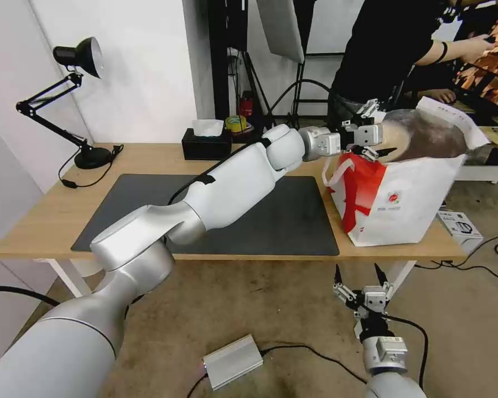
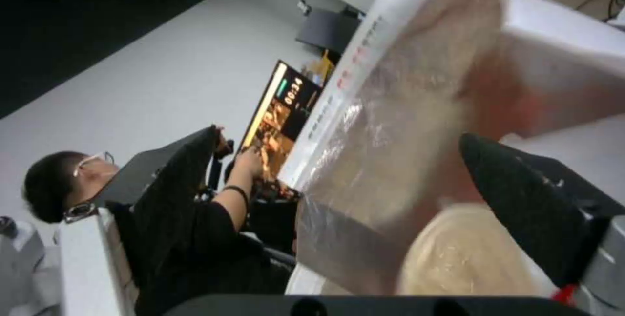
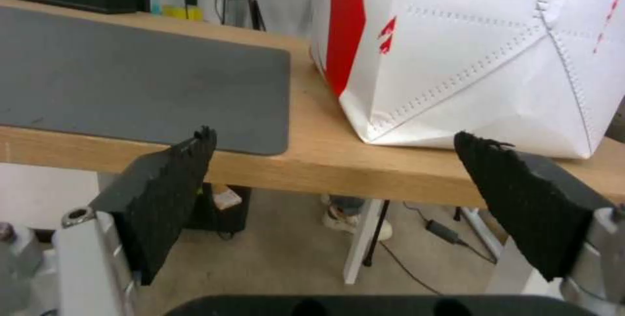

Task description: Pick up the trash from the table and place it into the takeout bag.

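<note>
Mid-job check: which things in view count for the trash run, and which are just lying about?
Job:
takeout bag on the table
tan pulp bowl inside the bag
left hand, open at the bag's mouth
right hand, open, low before the table edge

Lying about:
desk lamp
tissue box
grey mat

Matt wood table (image 1: 55, 215); matt white takeout bag (image 1: 409, 204).

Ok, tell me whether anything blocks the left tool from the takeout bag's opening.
Nothing visible does. The left tool, open, is at the takeout bag's open top, with the tan bowl below it inside. The right tool hangs open below the table edge.
</note>
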Available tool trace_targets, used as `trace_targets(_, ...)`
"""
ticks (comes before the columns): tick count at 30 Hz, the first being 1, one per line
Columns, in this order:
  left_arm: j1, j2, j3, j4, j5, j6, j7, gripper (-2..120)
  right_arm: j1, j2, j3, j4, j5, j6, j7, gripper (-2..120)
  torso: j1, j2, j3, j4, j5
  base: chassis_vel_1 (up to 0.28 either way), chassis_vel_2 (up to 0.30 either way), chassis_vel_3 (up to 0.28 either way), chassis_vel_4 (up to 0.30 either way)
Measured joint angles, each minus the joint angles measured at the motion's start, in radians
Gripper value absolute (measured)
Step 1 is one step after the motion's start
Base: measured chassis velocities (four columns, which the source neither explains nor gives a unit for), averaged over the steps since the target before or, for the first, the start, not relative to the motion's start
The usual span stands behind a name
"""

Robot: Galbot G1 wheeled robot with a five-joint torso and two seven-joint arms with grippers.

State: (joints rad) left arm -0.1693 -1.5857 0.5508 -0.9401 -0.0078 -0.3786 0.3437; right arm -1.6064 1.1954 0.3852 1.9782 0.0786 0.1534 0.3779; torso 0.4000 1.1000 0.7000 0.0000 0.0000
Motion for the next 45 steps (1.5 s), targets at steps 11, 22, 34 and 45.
trace_targets(11, -0.025, 0.009, 0.023, -0.032, -0.115, 0.031, 0.001, 100, 0.003, 0.001, 0.0, -0.001, 0.0, 0.0, 0.0, 95, 0.0, 0.0, 0.0, 0.0, 0.0, 0.0, 0.0, 0.0, 0.0)
trace_targets(22, -0.038, 0.016, -0.003, -0.039, -0.125, 0.031, 0.0, 100, 0.003, 0.001, 0.001, 0.0, 0.001, -0.001, 0.0, 95, 0.0, 0.0, 0.0, 0.0, 0.0, 0.0, 0.0, 0.0, 0.0)
trace_targets(34, -0.072, 0.078, -0.045, -0.066, -0.128, 0.032, 0.0, 100, 0.002, 0.001, 0.006, 0.006, 0.002, -0.002, 0.001, 95, 0.0, 0.0, 0.0, 0.0001, -0.0001, 0.0, 0.0, 0.0, 0.0)
trace_targets(45, -0.089, 0.224, -0.107, -0.109, -0.194, 0.041, 0.002, 100, -0.013, 0.007, 0.026, 0.017, 0.002, -0.002, 0.004, 95, 0.0, 0.0, 0.0, -0.0001, -0.0003, 0.0, 0.0, 0.0, 0.0)
